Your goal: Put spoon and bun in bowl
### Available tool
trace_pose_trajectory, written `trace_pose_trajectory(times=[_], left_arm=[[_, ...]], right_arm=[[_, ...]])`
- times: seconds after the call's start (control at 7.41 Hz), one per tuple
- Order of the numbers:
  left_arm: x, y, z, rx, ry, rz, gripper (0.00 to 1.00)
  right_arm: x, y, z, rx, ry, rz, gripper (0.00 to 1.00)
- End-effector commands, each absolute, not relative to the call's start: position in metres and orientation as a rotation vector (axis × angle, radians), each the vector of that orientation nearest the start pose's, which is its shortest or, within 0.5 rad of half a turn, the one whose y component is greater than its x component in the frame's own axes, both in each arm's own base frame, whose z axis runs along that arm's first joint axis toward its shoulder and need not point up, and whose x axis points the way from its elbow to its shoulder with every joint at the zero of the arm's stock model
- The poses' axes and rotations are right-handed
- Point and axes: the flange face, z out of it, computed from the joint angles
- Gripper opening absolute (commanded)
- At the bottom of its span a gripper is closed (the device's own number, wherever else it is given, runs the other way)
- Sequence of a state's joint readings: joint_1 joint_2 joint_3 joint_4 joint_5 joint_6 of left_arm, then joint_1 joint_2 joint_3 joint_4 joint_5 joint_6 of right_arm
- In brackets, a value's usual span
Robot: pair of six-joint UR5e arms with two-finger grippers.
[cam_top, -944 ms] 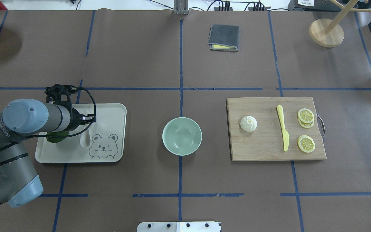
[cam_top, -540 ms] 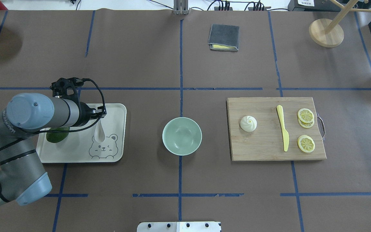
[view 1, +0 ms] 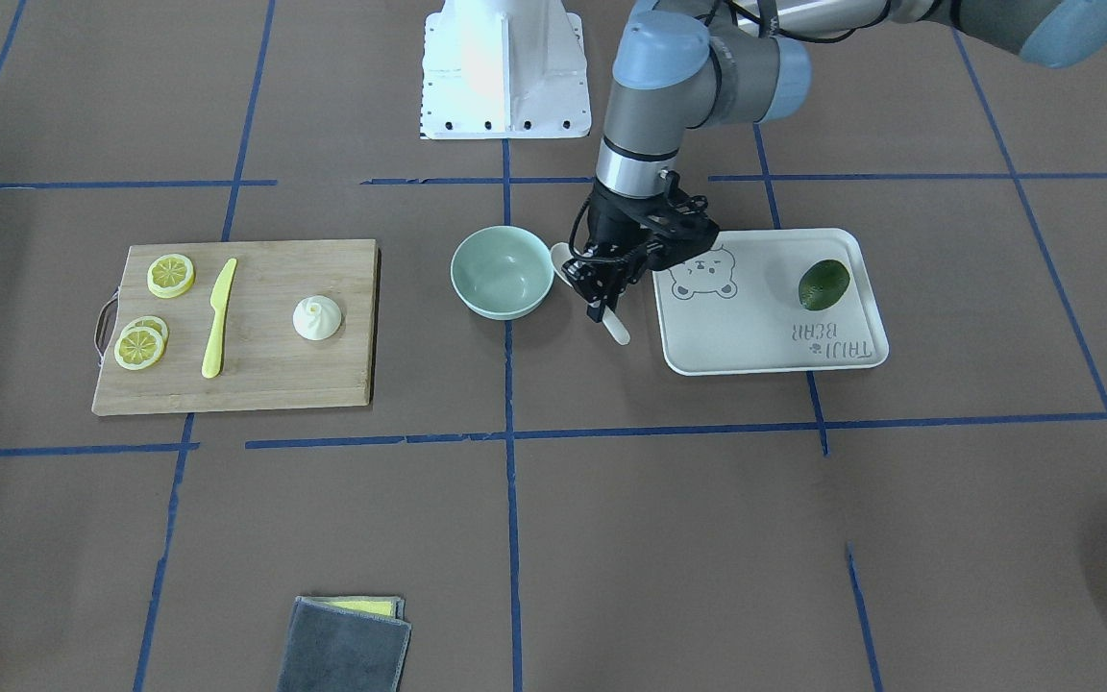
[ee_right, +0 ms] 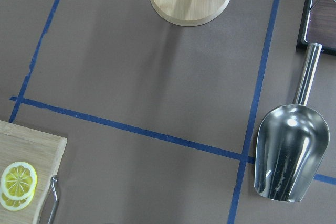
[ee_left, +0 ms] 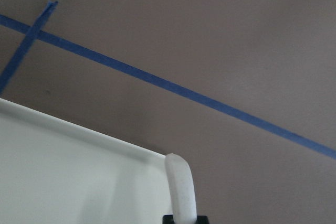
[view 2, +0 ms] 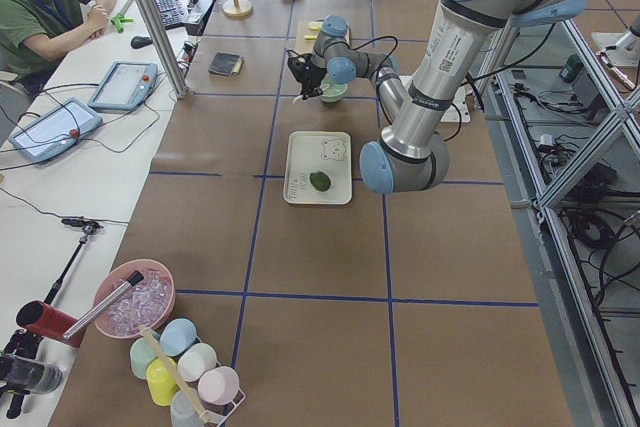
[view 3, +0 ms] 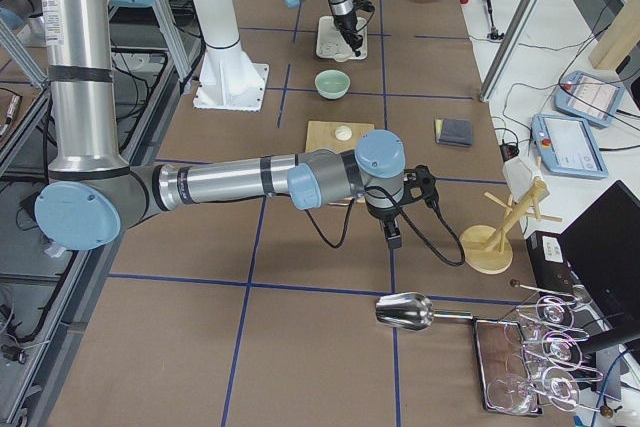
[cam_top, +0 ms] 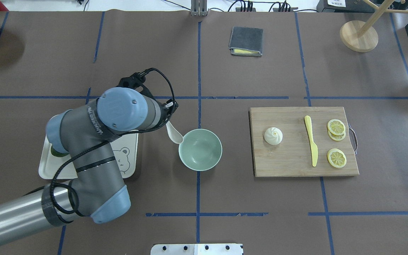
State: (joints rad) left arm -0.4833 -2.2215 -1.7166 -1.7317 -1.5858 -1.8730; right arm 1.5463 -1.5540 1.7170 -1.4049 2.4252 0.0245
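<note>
My left gripper [view 1: 602,296] is shut on the off-white spoon [view 1: 563,259] and holds it well above the table, between the tray and the bowl. In the overhead view the spoon's scoop [cam_top: 175,136] is at the left rim of the empty mint-green bowl [cam_top: 200,149]. The left wrist view shows the spoon's handle [ee_left: 181,187] sticking out from the fingers. The white pleated bun [cam_top: 273,135] sits on the wooden cutting board [cam_top: 289,161], right of the bowl. The right gripper [view 3: 392,236] shows only in the exterior right view, near the middle, and I cannot tell its state.
A cream bear tray [view 1: 755,336] holds a green leaf [view 1: 824,284]. A yellow knife [cam_top: 311,140] and lemon slices [cam_top: 336,157] lie on the board. A grey cloth [cam_top: 246,41], a wooden stand [cam_top: 358,35] and a metal scoop [ee_right: 291,158] lie farther off.
My left arm has swung right from over the tray to the bowl's left rim, carrying the spoon with it. Bun, bowl and board have not moved.
</note>
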Motion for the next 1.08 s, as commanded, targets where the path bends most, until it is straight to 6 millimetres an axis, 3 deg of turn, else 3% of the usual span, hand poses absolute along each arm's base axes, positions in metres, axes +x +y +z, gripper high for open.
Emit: trace_pose_trajectory(times=[0.0,0.13,0.4,0.54,0.81,0.94], left_arm=[[0.566,-0.408,0.175,0.066,0.984,-0.730,0.00],[0.573,-0.398,0.176,0.071,0.982,-0.719,0.00],[0.576,-0.396,0.178,0.079,0.977,-0.701,0.60],[0.573,-0.396,0.178,0.102,0.974,-0.660,1.00],[0.551,-0.389,0.175,0.179,0.979,-0.500,1.00],[0.516,-0.380,0.176,0.268,0.974,-0.351,1.00]], right_arm=[[0.046,-0.511,0.553,0.288,-0.854,-0.139,1.00],[0.046,-0.511,0.553,0.289,-0.854,-0.141,1.00],[0.046,-0.512,0.553,0.289,-0.854,-0.141,1.00],[0.046,-0.512,0.552,0.291,-0.854,-0.142,1.00],[0.046,-0.512,0.546,0.303,-0.853,-0.147,1.00],[0.046,-0.513,0.543,0.307,-0.854,-0.146,1.00]])
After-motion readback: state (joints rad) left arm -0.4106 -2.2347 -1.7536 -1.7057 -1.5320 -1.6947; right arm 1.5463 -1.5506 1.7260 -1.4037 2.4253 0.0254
